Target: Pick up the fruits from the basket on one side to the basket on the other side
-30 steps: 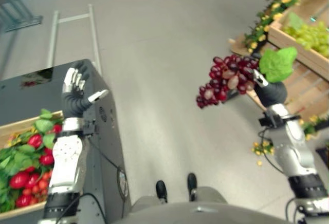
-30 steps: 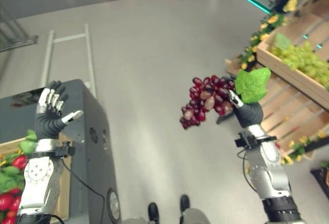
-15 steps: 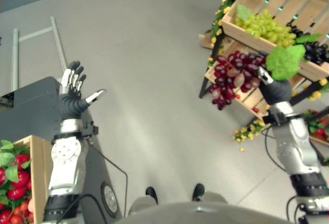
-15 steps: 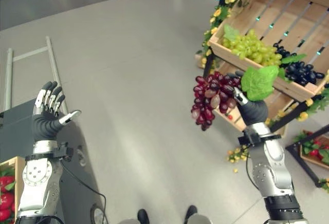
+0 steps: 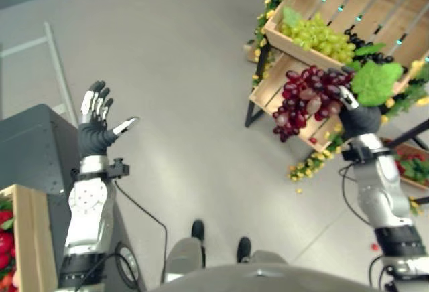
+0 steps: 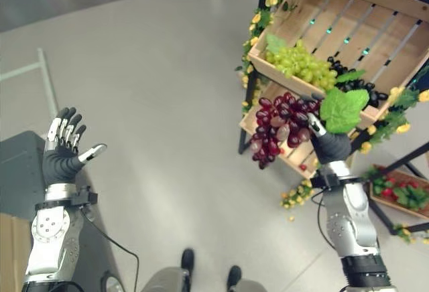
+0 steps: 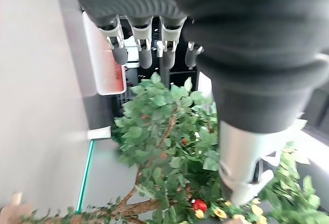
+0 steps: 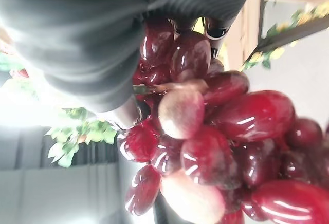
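The right hand (image 6: 330, 146) is gripping a bunch of red grapes (image 6: 281, 126) with its fingers curled round the stem end, holding it in the air just in front of the wooden crate (image 6: 348, 34) of green and dark grapes. The left hand (image 6: 62, 155) is hovering with relaxed fingers, holding nothing. To place it well, I judge the bunch needs carrying over the crate's front rim before the fingers loosen.
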